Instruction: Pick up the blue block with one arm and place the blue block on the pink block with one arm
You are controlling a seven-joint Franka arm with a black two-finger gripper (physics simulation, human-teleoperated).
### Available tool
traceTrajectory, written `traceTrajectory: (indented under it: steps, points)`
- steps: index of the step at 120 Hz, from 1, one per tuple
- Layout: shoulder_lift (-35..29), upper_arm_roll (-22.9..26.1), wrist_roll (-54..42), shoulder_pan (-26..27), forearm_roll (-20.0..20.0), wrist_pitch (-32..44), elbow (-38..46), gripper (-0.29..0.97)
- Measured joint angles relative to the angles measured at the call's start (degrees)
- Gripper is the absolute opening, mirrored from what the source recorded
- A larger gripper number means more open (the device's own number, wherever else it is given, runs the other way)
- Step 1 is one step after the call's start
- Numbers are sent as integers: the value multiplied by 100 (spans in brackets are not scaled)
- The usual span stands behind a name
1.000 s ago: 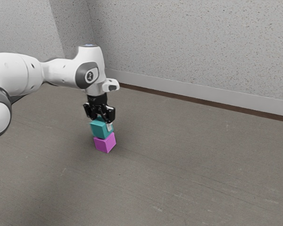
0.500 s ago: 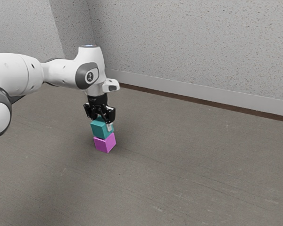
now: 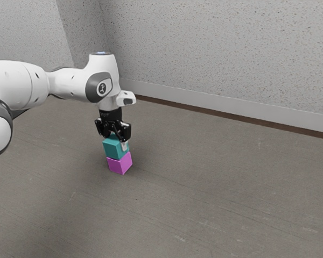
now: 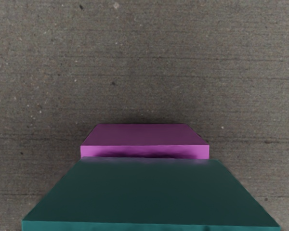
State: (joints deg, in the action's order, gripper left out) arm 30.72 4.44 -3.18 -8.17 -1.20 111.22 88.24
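The blue block (image 3: 114,147), teal in colour, rests squarely on top of the pink block (image 3: 119,164) on the grey floor. My gripper (image 3: 114,141) reaches straight down over the stack, its black fingers on two opposite sides of the blue block's upper part, shut on it. In the wrist view the blue block (image 4: 149,195) lies just under my hand, and the pink block (image 4: 144,142) sticks out from beneath its far edge.
Around the stack spreads a bare grey floor (image 3: 215,193). A speckled wall with a white skirting board (image 3: 231,107) runs along the back, well away from the blocks.
Almost nothing has changed. My hand has shifted very slightly, and the two blocks stay stacked in the same spot.
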Motion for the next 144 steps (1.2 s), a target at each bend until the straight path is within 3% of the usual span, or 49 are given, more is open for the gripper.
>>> traceTrajectory:
  steps: [117, 144]
  points:
    - [16, -47, 214, 68, -13, 79, -8, 35]
    - [17, -41, 205, 89, 31, 72, -7, 54]
